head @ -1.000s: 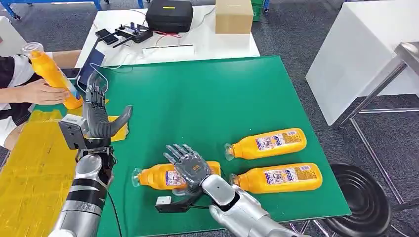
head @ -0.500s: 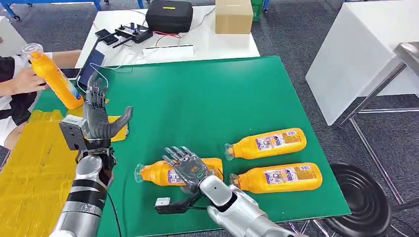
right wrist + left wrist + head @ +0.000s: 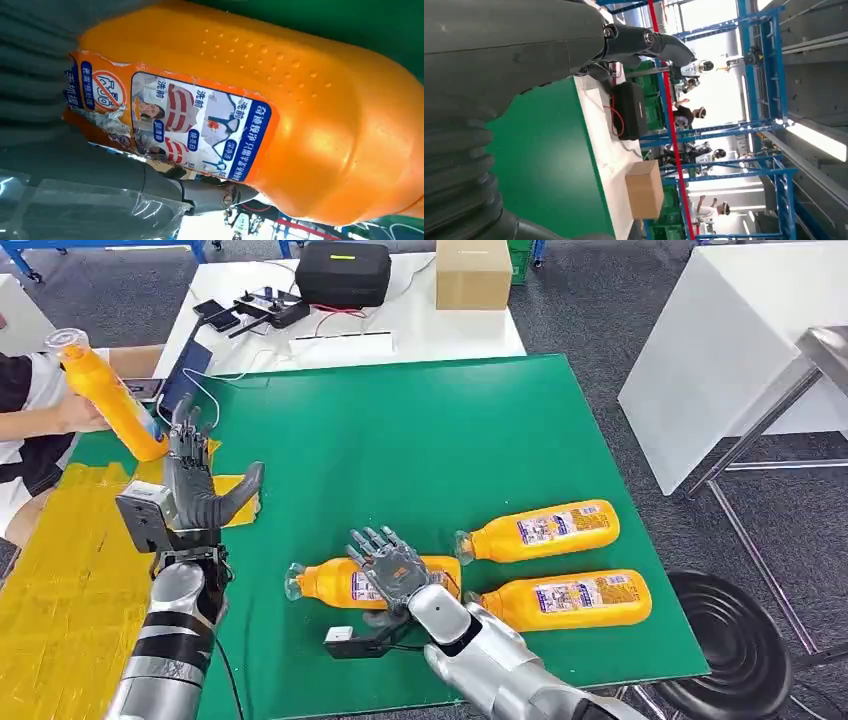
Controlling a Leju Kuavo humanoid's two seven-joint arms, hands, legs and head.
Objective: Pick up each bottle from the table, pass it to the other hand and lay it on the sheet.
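Three orange bottles with clear caps lie on the green table (image 3: 400,440). My right hand (image 3: 393,570) lies open over the nearest bottle (image 3: 335,583), fingers over its label; up close, that bottle's label (image 3: 200,125) faces the wrist camera. Two more bottles (image 3: 540,530) (image 3: 570,600) lie to the right of it. My left hand (image 3: 195,485) is raised upright and open above the table's left edge, beside the yellow sheet (image 3: 60,570); the left hand's thumb (image 3: 644,42) holds nothing. At far left a fourth bottle stands upright by a person's hand.
Behind the green table stands a white table (image 3: 420,330) with a black case (image 3: 343,270), a cardboard box (image 3: 472,272) and controllers (image 3: 265,308). A tablet (image 3: 180,380) lies by my left hand. The small cabled device (image 3: 340,636) near the front edge is my right wrist camera. A black stool (image 3: 740,640) stands at right.
My right hand and the bottle under it have shifted slightly right and away from the front edge. The person's hand has let go of the upright bottle. My left hand stays raised.
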